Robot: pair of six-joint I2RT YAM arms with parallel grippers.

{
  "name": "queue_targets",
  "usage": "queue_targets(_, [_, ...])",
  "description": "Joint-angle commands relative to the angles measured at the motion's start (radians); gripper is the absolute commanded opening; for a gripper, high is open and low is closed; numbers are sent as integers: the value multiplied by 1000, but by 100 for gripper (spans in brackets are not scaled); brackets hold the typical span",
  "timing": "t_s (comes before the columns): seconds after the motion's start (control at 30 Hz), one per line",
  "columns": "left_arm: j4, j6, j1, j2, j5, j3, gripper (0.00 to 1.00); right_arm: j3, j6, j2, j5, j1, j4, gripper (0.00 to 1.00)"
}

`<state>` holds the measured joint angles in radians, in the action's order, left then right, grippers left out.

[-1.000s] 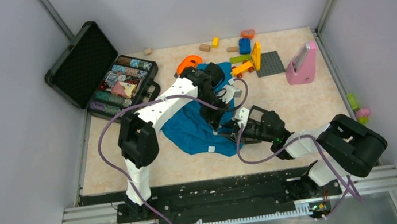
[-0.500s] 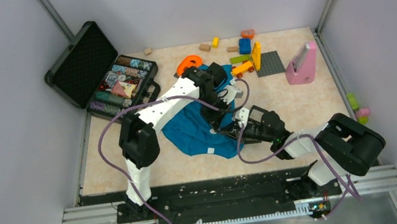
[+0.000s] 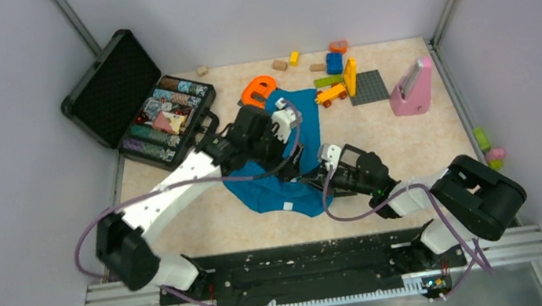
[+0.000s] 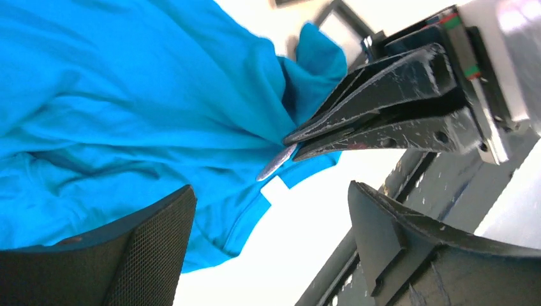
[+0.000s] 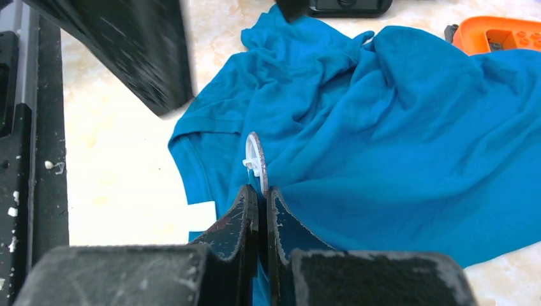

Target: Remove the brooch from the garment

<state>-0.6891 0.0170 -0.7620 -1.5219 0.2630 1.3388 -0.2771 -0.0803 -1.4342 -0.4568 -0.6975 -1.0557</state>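
The garment (image 3: 269, 193), a crumpled blue shirt, lies mid-table and fills both wrist views (image 4: 127, 95) (image 5: 395, 127). The brooch (image 5: 256, 159) is a small pale disc standing edge-on, with a white clasp on its side, and it is held up above the cloth. My right gripper (image 5: 261, 191) is shut on the disc's lower edge. From the left wrist view, the brooch (image 4: 277, 164) pokes out of the right gripper's closed tips (image 4: 300, 137). My left gripper (image 4: 271, 191) is open and holds nothing; it hovers over the shirt's hem beside the right gripper (image 3: 311, 179).
An open black case (image 3: 160, 112) of small items sits at back left. An orange piece (image 3: 258, 87), toy bricks (image 3: 332, 74), a grey baseplate (image 3: 368, 86) and a pink stand (image 3: 411, 87) line the back. A white label (image 3: 288, 204) marks the shirt's hem.
My left gripper has opened, and it has risen a little as the left elbow swung leftward. My right gripper has closed onto the brooch.
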Motion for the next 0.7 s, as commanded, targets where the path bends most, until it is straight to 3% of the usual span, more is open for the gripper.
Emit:
queue_targets(0.0, [437,-163,35,205,-26,-269,92,-16,113,13,15,11,-111,0])
queue_targets(0.2, [919,-309,112,433,89,-662,92,-7,389,-32,19,35,-381,0])
queue_targets(0.33, [1154,-376,133,510,89,-818,90,-23,558,-55,59,35,-520,0])
queue_targets(0.43, [1296,-425,175,526,135,-890,90,-33,623,-67,88,35,-593,0])
queue_targets(0.57, [1470,-509,247,482,295,-913,89,-69,637,-60,82,34,-566,0])
queue_targets(0.67, [1569,-528,268,438,395,-911,82,-79,643,-51,86,33,-562,0])
